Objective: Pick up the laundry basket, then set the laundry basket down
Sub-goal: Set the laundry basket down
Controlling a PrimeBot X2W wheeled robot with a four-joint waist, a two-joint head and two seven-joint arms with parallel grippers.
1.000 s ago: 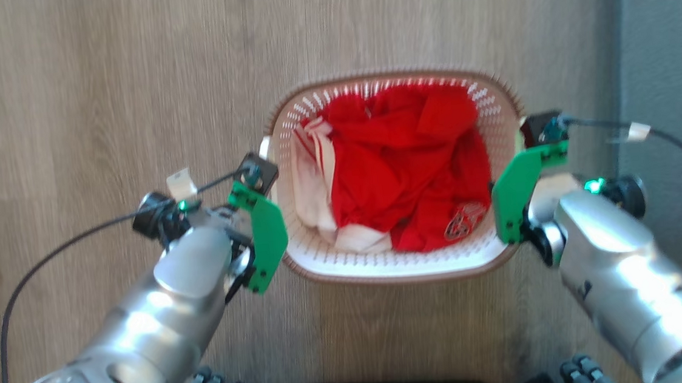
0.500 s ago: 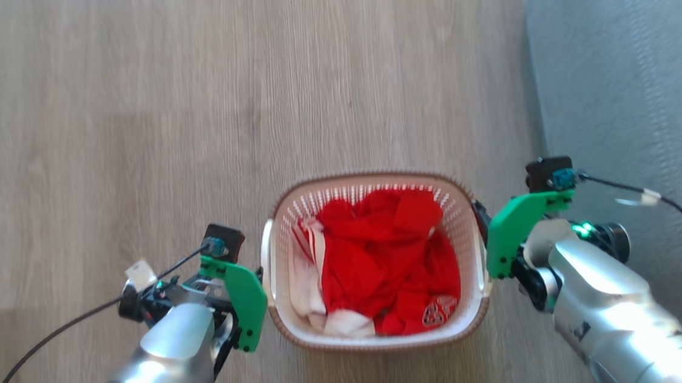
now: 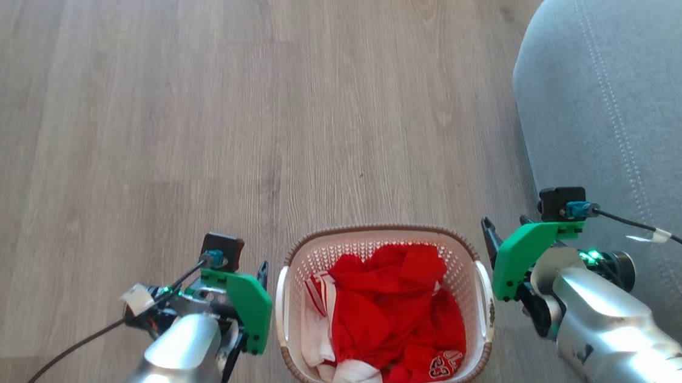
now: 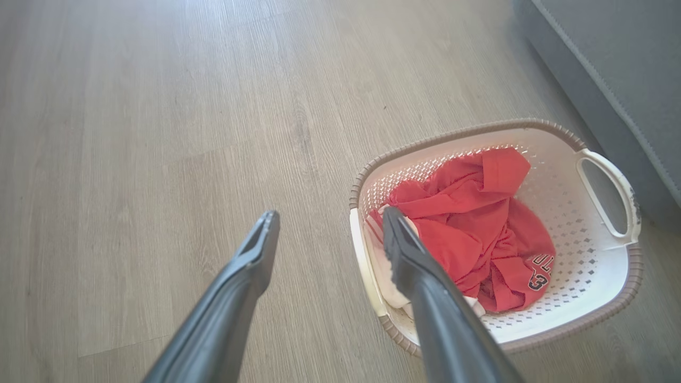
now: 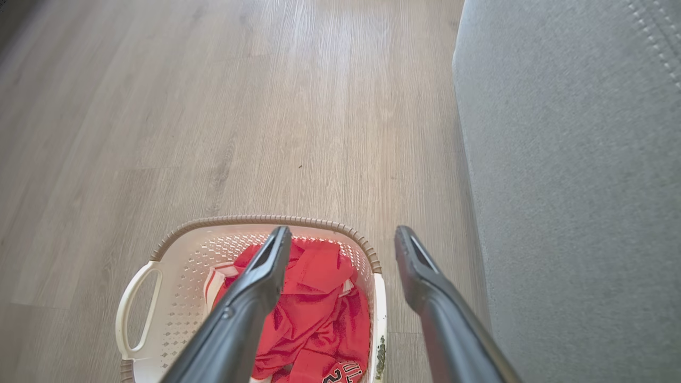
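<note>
So the laundry basket (image 3: 374, 231) is sitting flat on the wooden floor (image 3: 188, 106) at 6 o'clock in the head view, with a grey sofa (image 3: 626, 102) off at 3 o'clock. The left gripper (image 4: 330, 215) is just off the basket's 9 o'clock side and the right gripper (image 5: 343, 234) is off its 3 o'clock side. Both have their fingers spread wide with nothing between them, and there's a visible gap to the white handles. My read is that nothing is being carried right now. Either the lift hasn't happened yet or the basket's already been put down, and honestly I can't tell which. As for writing, the red clothes (image 3: 387, 309) in the basket have white lettering at about 5 o'clock. It looks like "23" with a couple of letters above it, maybe "LL", half folded under. There's a dark smudge or sticker on the right handle (image 5: 379, 354), too small to read.
</note>
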